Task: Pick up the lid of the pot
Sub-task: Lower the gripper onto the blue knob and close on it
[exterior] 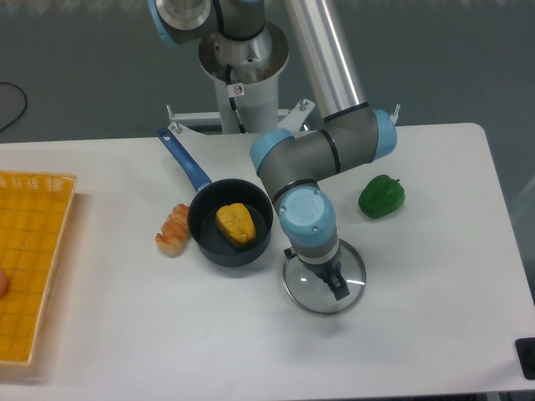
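White table, grey floor beyond at 12 o'clock; gripper over the glass pot lid, finger grip impossible to tell; yellow basket at 9 o'clock

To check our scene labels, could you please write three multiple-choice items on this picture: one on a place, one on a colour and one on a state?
1. Where is the pot lid?
A. flat on the table beside the pot
B. on top of the pot
C. held high in the air

2. What colour is the pepper lying apart from the pot?
A. red
B. purple
C. green

3. What state is the pot in?
A. covered
B. uncovered, with a yellow item inside
C. uncovered and empty

Answers:
1 A: the lid lies on the table next to the pot, with the gripper down at its middle.
2 C: the pepper is plainly green.
3 B: the pot's inside is open to view and holds the yellow item.
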Motion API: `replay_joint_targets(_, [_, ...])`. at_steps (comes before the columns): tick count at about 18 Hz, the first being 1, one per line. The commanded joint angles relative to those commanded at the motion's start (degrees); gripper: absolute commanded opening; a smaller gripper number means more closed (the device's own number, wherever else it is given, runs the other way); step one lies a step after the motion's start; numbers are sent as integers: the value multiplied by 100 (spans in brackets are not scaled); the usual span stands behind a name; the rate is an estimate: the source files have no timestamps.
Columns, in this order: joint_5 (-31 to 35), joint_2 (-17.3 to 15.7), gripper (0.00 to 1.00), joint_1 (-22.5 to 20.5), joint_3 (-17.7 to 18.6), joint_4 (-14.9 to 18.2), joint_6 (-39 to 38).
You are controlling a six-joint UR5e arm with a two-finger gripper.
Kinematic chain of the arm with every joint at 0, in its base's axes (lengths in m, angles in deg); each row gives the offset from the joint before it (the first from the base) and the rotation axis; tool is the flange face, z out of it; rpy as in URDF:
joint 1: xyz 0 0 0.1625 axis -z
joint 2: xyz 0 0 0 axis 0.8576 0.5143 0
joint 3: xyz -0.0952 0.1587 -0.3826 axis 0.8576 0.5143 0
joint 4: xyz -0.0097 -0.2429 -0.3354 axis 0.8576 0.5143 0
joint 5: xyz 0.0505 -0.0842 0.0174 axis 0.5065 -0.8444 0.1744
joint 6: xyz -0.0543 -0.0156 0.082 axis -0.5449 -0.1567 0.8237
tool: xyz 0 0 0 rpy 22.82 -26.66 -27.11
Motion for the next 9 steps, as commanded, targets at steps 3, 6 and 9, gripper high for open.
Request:
replay_joint_targets(3, [-88, -9, 100, -87, 18, -9, 9])
replay_joint_targets(6, [-123, -9, 100, -88, 44, -9, 26])
replay_joint_targets(9, [-132, 9, 100, -88, 53, -9, 26])
